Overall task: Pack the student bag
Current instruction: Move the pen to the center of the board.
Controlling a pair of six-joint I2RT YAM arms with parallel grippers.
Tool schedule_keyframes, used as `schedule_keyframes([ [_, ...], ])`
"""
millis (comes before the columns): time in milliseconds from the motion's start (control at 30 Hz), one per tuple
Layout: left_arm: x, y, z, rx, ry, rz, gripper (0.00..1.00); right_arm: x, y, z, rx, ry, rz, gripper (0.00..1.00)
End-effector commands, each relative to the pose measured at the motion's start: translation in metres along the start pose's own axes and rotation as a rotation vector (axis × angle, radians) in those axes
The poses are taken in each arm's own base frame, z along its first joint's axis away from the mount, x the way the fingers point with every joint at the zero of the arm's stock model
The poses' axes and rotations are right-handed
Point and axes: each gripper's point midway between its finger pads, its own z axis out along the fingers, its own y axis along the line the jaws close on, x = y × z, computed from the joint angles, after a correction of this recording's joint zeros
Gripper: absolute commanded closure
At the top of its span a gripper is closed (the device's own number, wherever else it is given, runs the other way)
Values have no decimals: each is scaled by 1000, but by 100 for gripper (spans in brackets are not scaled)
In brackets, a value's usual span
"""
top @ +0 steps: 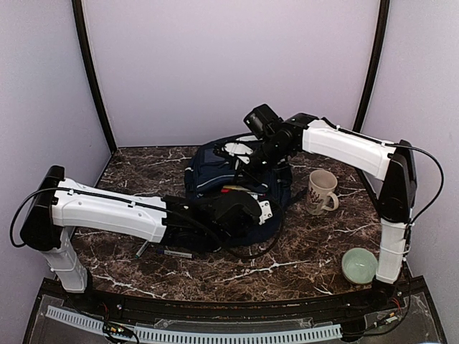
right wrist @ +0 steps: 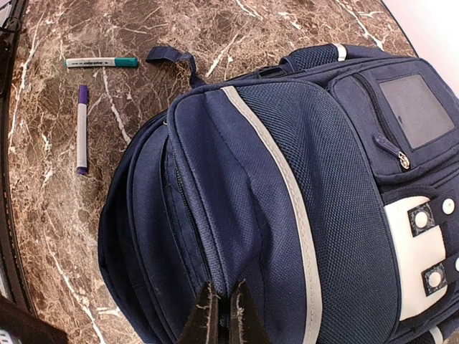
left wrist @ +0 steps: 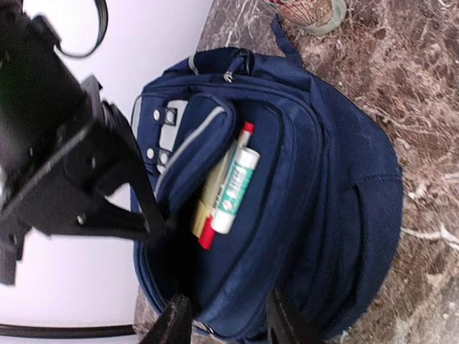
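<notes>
Nearest to the lens are the two black fingers of the left claw. They stand apart with nothing between them, just above the open pocket of the large navy-blue fabric student bag with grey stripes. The bag lies on the brown marble table, under both claws. In the pocket, ahead of the left claw, rest a white glue stick with a green label and a cream marker with red ends. I judge the step is loading pens: a purple-capped pen and a green-capped pen lie on the table, well apart from the right claw. To do it well, take one pen by its middle and lower it lengthwise beside the glue stick and marker. The left arm stretches low across the table. The right arm reaches over from behind, its claw pinched together on the pocket's fabric edge, holding the mouth open.
</notes>
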Motion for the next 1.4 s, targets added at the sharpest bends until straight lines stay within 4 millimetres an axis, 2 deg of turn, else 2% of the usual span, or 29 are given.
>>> schedule_keyframes([
  [0, 47, -6, -37, 122, 100, -225, 62, -21, 12, -9, -31, -77, -32, 100],
  [133, 78, -7, -59, 175, 103, -407, 59, -18, 14, -5, -41, -74, -31, 100],
  [233, 107, -2, -65, 183, 158, -541, 57, -15, 17, 0, -61, -67, -26, 100],
  [367, 146, -5, -62, 273, 278, -754, 57, -11, 21, 7, -88, -57, -19, 100],
  [500, 178, -11, -57, 321, 381, -893, 57, -7, 23, 13, -99, -46, -16, 100],
  [700, 236, -12, -50, 266, 580, -1079, 57, -6, 26, 14, -105, -43, -18, 100],
  [833, 258, -18, -49, 277, 645, -1195, 58, -5, 29, 16, -110, -39, -20, 100],
  [1000, 264, -27, -47, 343, 647, -1253, 58, -4, 30, 18, -114, -33, -23, 100],
  [1067, 252, -30, -43, 410, 596, -1244, 59, -3, 31, 19, -117, -30, -24, 100],
  [1167, 219, -41, -41, 598, 470, -1184, 62, -2, 32, 21, -120, -25, -25, 100],
  [1367, 192, -41, -44, 656, 368, -1012, 64, 0, 33, 22, -120, -17, -30, 100],
])
